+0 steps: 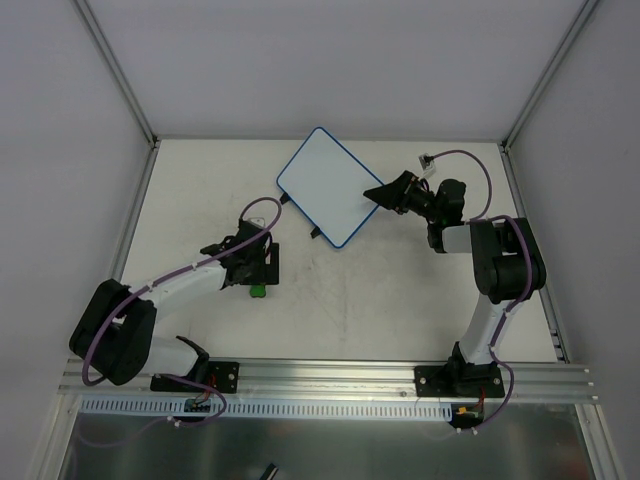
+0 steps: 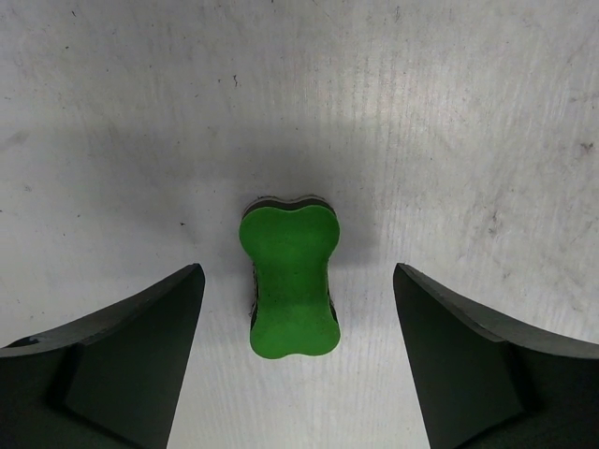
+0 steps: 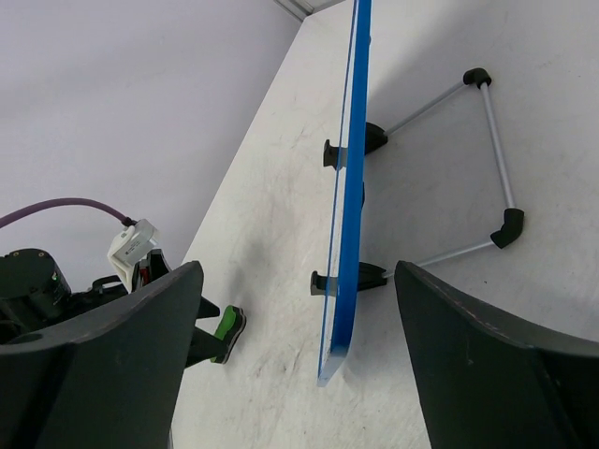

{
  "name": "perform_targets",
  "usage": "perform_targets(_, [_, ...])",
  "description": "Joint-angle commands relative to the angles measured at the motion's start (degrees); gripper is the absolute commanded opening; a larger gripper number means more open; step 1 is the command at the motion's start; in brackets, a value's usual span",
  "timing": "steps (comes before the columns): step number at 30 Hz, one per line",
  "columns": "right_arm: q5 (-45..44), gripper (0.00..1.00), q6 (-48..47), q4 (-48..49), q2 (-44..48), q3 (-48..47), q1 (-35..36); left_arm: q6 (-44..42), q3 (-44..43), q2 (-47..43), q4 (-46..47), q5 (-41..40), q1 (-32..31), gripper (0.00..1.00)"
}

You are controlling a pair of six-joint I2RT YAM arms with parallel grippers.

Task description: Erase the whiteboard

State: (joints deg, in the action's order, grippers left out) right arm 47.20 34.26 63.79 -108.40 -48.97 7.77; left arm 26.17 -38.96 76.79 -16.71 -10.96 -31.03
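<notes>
Whiteboard upright on wire stand at far middle of table, right gripper just beside its right edge, jaws apart, left gripper over green eraser, jaws apart either side, not touching

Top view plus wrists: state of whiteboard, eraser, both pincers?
whiteboard: propped on its wire stand, no marks visible on its face.
green eraser: lying on the table, not held.
left pincer: open, straddling the eraser.
right pincer: open, by the whiteboard's edge, not clamped.
</notes>
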Motion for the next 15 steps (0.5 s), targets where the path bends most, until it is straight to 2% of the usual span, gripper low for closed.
perform_targets(1, [0.2, 0.90, -0.6, 3.8, 1.0, -2.1, 0.2, -0.1, 0.8, -1.8, 0.2, -1.0, 0.4, 0.83])
perform_targets(5, [-0.2, 0.99, -0.5, 3.7, 1.2, -1.7, -0.6, -0.2, 1.0, -2.5, 0.3, -1.3, 0.4, 0.84])
perform_targets(6, [-0.4, 0.99, -0.5, 3.7, 1.3, -1.6, -0.8, -0.2, 1.2, -2.8, 0.3, -1.6, 0.4, 0.87])
perform_targets(7, [-0.4, 0.99, -0.6, 3.7, 1.6, -1.1, -1.1, -0.1, 1.2, -3.1, 0.4, -1.7, 0.4, 0.98])
perform_targets(8, [-0.4, 0.99, -0.6, 3.7, 1.8, -0.8, -1.5, -0.2, 1.3, -3.8, 0.5, -1.7, 0.4, 0.99])
perform_targets(12, [-0.5, 0.99, -0.6, 3.1, 6.0, 0.7, -2.4, -0.8, 1.7, -6.3, 0.7, -2.5, 0.4, 0.99])
perform_targets(15, [-1.3, 0.99, -3.3, -1.8, 10.3, 1.9, -2.9, -0.9, 2.1, -9.1, 0.7, -3.2, 0.4, 0.99])
